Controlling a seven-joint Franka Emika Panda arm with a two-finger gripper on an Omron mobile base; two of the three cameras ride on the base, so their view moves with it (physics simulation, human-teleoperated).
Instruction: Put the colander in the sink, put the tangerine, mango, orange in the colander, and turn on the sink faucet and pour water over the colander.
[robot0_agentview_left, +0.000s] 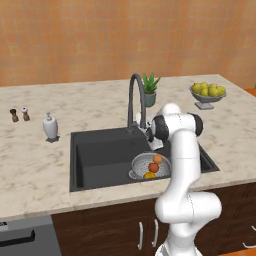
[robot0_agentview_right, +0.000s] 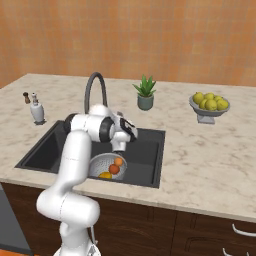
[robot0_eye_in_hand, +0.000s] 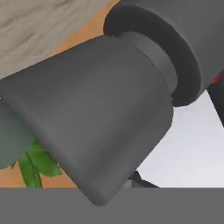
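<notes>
**A:** Along the back of the counter (robot0_agentview_left: 35, 165), what stands around the work?

**B:** A potted plant (robot0_agentview_left: 149, 89) sits just behind the sink faucet (robot0_agentview_left: 134, 100), and a footed bowl of yellow-green fruit (robot0_agentview_left: 208, 93) stands well off to the right. Left of the sink (robot0_agentview_left: 100, 160) there is a white soap dispenser (robot0_agentview_left: 50, 127), and farther left two small shakers (robot0_agentview_left: 19, 115).

**A:** Does anything block the view?

**B:** The arm does. Its white upper link crosses in front of the sink's right half in the left base view. In the hand view a dark grey tapered cylinder, very close, covers most of the picture; green leaves show at the lower left.

**A:** And the tool?

**B:** The tool (robot0_agentview_right: 131, 129) is up beside the faucet's base, above the basin. Its jaws are closed together with nothing between them.

**A:** Where is the colander (robot0_agentview_right: 98, 165)?

**B:** Inside the sink, at the front, toward the basin's right half. It is a round silvery bowl pierced with small holes, sitting upright.

**A:** What does it hold?

**B:** Three fruits: an orange one (robot0_agentview_right: 118, 162) highest, a redder one (robot0_agentview_right: 114, 169) beside it, and a yellow-orange one (robot0_agentview_right: 105, 175) lowest. I cannot tell which is which.
</notes>
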